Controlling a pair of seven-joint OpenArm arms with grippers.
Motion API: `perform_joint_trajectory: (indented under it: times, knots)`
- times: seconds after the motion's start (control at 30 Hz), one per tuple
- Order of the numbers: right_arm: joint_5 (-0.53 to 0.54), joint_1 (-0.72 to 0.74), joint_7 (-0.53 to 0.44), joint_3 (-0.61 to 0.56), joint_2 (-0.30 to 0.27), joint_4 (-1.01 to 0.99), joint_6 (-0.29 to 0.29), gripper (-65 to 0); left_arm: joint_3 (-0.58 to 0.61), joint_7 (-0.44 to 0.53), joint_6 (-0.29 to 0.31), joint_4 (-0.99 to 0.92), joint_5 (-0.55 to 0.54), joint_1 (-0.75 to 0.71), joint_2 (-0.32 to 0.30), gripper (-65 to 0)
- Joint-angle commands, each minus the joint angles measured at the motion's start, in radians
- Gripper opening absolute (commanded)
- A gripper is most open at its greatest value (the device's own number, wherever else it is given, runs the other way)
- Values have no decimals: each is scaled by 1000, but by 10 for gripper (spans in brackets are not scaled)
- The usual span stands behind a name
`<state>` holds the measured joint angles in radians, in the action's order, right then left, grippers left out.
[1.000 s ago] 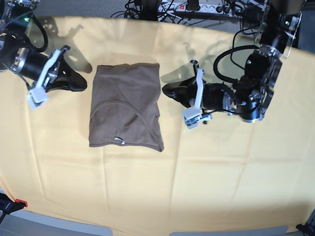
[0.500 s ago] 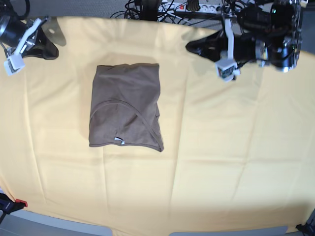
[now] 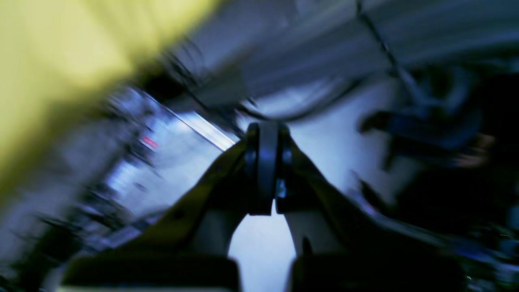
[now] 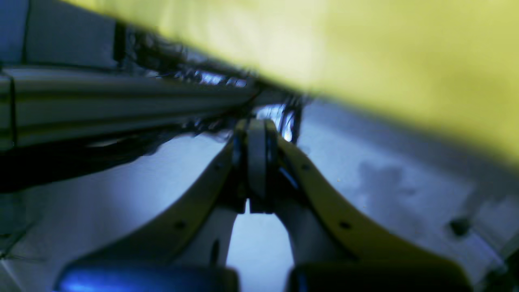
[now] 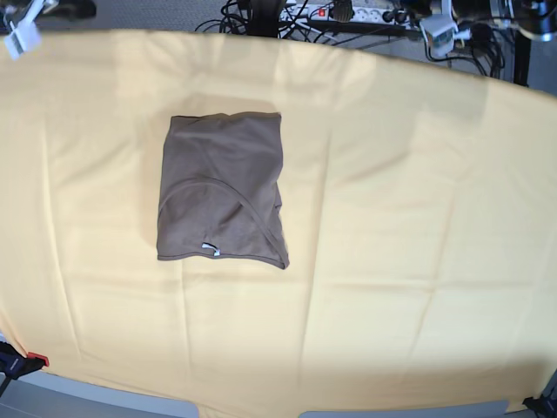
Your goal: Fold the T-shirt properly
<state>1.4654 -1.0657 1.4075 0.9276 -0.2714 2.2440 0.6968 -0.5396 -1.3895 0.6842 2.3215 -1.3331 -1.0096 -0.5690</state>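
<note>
Both arms now withdrawn past desk's far edge; left gripper [image 3: 265,174] and right gripper [image 4: 256,166] closed, empty. Plain taupe-brown fabric T-shirt [image 5: 222,188]: folded rectangle on yellow cloth [image 5: 409,261]. Task apparently complete.

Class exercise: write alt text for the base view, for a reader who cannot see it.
A taupe-brown T-shirt, folded into a compact rectangle, lies on a large yellow cloth left of centre. Both robot arms are pulled back to the far corners, with black cables behind the far edge.

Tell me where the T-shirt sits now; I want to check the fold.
In the base view the T-shirt lies folded on the yellow cloth, left of centre toward the far edge, clear of both arms.
</note>
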Motion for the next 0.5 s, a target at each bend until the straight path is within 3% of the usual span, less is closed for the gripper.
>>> perform_joint_trajectory:
  times: [0.0, 0.1, 0.2, 0.47]
  knots:
    - [18, -37, -11, 8, 10, 11, 1, -650, -4, -7, 12, 13, -7, -55, -10, -650]
    - [18, -108, -11, 0, 53, -2, 1, -650, -3, 54, 14, 13, 50, -177, -9, -650]
    - [18, -154, -11, -48, 58, -76, 1, -650, 13, 131, 14, -5, 126, -261, 16, -650]
    - [18, -69, -11, -294, 52, -462, 1, -650, 262, 196, 14, -266, 263, -174, 73, -650]
